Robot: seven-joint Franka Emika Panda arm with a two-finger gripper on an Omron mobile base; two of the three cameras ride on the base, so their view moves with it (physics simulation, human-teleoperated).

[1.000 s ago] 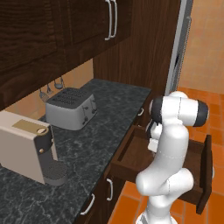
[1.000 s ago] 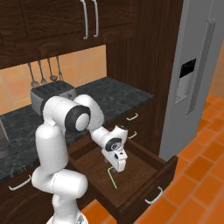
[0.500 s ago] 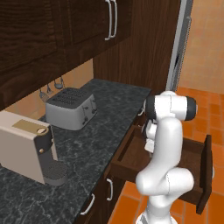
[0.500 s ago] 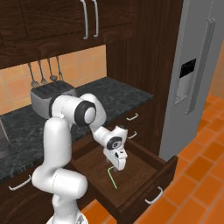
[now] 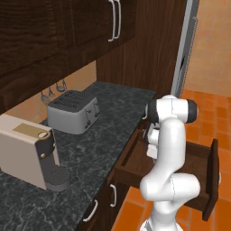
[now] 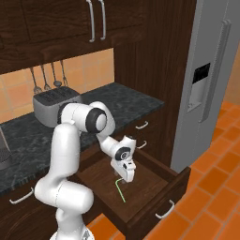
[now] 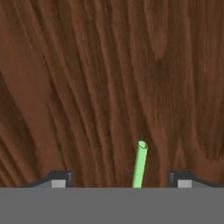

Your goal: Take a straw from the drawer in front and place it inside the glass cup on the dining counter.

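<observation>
The drawer stands pulled out below the black counter, its wooden floor filling the hand view. The thin green straw lies flat on that floor. My gripper reaches down into the drawer over the straw's far end. In the hand view the straw rises between my two fingertips, closer to the right one, and both stand apart from it, so the gripper is open. From the left base view the arm hides the hand inside the drawer. The glass cup and the dining counter are out of view.
A grey toaster and a beige coffee machine stand on the black speckled counter. Dark cupboards hang above. A steel fridge rises right of the drawer. The drawer's white handle juts over the orange tiled floor.
The hand has shifted a little sideways in the drawer, over the straw's end, and the fingers have drawn slightly closer together. The straw has not moved.
</observation>
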